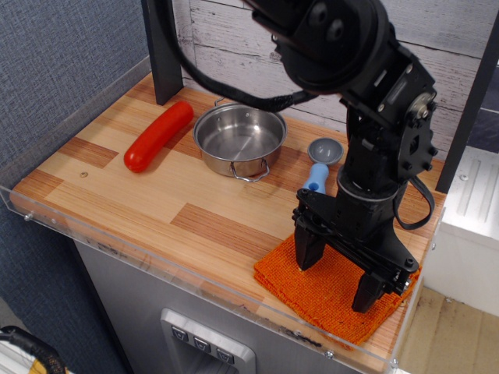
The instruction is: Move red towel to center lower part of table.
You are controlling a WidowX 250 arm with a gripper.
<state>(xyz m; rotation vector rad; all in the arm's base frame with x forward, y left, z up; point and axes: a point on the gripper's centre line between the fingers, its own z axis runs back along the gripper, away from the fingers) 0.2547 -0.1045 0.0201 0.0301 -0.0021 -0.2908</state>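
Note:
The red towel (pixel 316 290) is a folded orange-red knitted cloth lying flat at the front right corner of the wooden table (pixel 156 195). My gripper (pixel 337 274) is open, pointing straight down, with one finger near the towel's left side and the other near its right side. The fingertips (pixel 306 255) are at or just above the cloth; I cannot tell if they touch. The arm hides the towel's far part.
A steel pot (pixel 239 140) stands at the back middle. A glossy red sausage toy (pixel 158 135) lies to its left. A blue-grey spoon (pixel 320 161) lies behind the arm. A clear acrylic rim (pixel 179 276) edges the front. A dark post stands at the back left.

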